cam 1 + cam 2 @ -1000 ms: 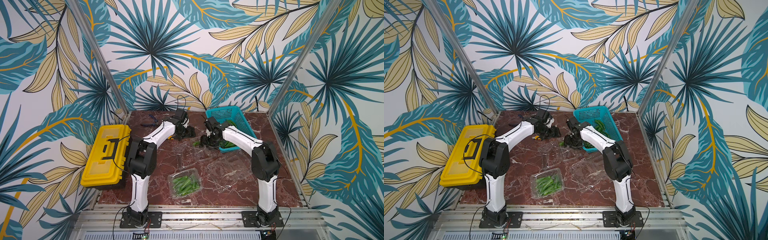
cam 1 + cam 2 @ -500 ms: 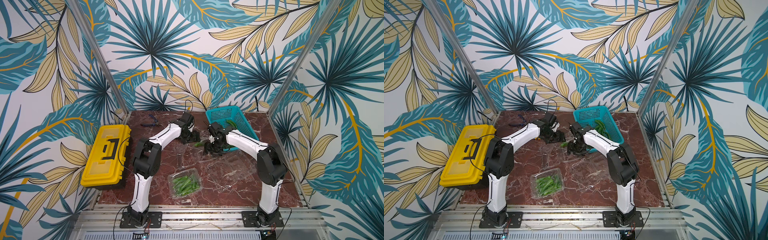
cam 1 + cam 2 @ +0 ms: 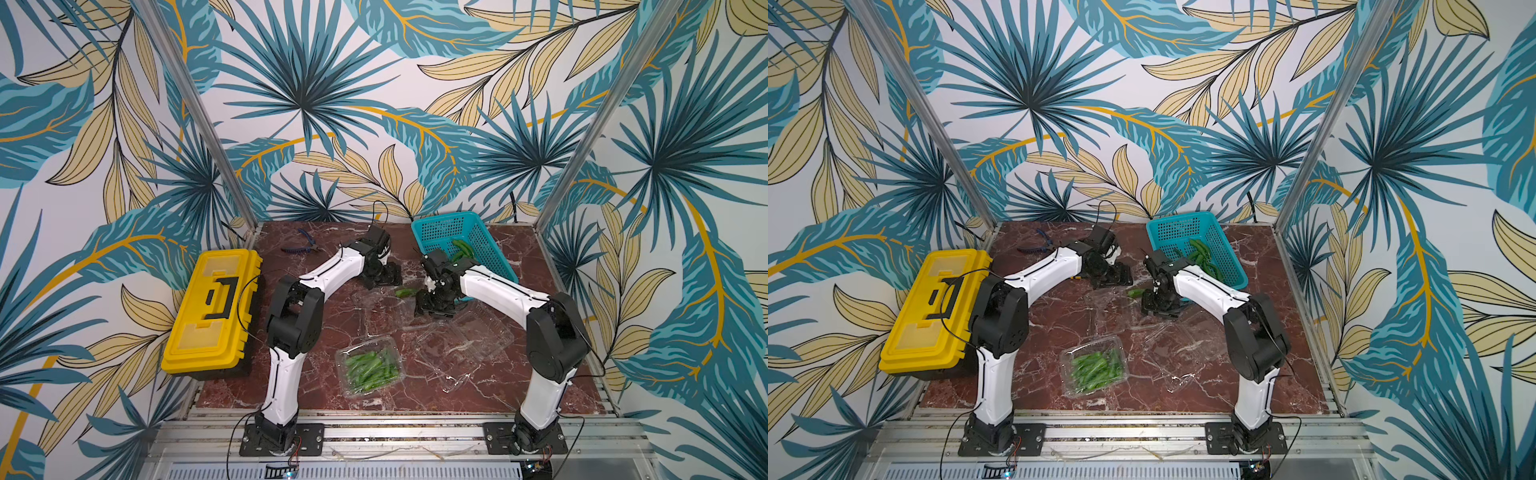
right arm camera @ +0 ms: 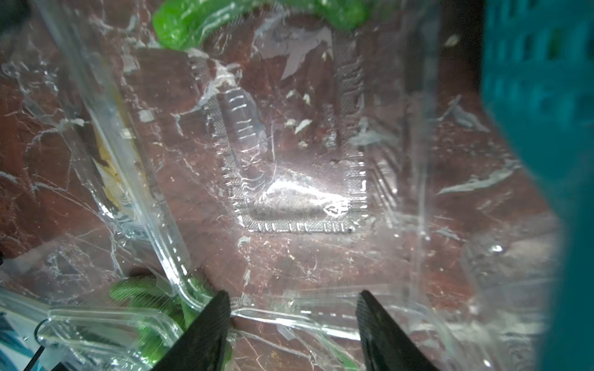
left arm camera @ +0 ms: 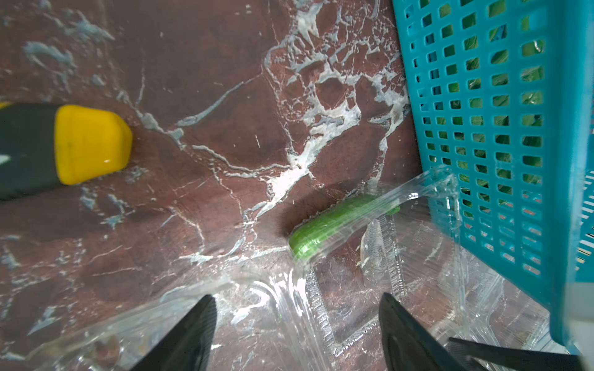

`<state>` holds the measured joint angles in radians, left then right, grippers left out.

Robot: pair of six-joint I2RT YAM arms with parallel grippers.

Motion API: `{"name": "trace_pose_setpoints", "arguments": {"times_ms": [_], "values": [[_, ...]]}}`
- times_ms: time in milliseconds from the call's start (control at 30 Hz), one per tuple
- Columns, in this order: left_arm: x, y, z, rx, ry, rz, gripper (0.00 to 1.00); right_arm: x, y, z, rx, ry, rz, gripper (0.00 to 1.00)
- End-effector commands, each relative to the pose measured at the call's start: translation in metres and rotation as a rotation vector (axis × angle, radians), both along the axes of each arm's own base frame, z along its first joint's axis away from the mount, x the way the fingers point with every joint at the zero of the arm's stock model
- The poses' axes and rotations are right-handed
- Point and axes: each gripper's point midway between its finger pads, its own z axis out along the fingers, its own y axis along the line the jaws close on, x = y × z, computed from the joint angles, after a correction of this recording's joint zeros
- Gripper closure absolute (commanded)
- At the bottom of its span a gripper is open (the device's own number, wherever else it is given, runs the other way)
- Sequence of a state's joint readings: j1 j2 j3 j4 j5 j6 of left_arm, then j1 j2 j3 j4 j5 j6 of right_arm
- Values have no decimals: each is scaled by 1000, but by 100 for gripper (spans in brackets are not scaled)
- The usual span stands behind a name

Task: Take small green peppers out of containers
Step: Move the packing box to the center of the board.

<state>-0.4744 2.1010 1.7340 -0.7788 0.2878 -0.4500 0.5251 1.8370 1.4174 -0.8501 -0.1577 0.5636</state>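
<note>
Spread wide and gripping nothing, the left gripper is hovering low over the red marble table, its fingertips pointing down at the crumpled clear wall of an open container. Just beyond it a loose pepper is lying on the marble, pressing against that container's raised edge and near the side of the teal basket. A yellow-and-black tool handle is resting on the table farther off. The right gripper is facing the left one from across the same container, its jaws also apart and holding nothing. The container's rim is running across between its tips, and whether they are touching the plastic cannot be told. In both top views the loose pepper is sitting between the two grippers. A closed container is sitting near the front of the table, well apart from both grippers, and small green peppers are filling it. More peppers are lying inside the teal basket at the back. Another clear container is lying open beside the right arm. A yellow toolbox is standing at the left edge, and blue-handled pliers are lying near the back edge.
</note>
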Motion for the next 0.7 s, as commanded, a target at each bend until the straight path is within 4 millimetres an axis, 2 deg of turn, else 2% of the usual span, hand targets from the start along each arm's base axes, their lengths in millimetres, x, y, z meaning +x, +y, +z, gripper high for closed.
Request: {"name": "trace_pose_setpoints", "arguments": {"times_ms": [0,67,167,400,567,667], "values": [[-7,1,11,11,-25,-23,20,18,-17,28,-71,-137,-15,36],[-9,1,9,10,-21,-30,20,25,-13,33,-77,-145,-1,36],[-10,0,8,10,-17,-29,20,34,1,28,-49,-103,7,36],[-19,-2,7,-2,4,-38,20,55,38,-9,27,68,-70,37],[-28,0,5,-4,24,-34,20,71,44,-23,70,88,-192,37],[-31,12,2,37,23,10,22,79,40,-26,78,84,-244,37]]}}
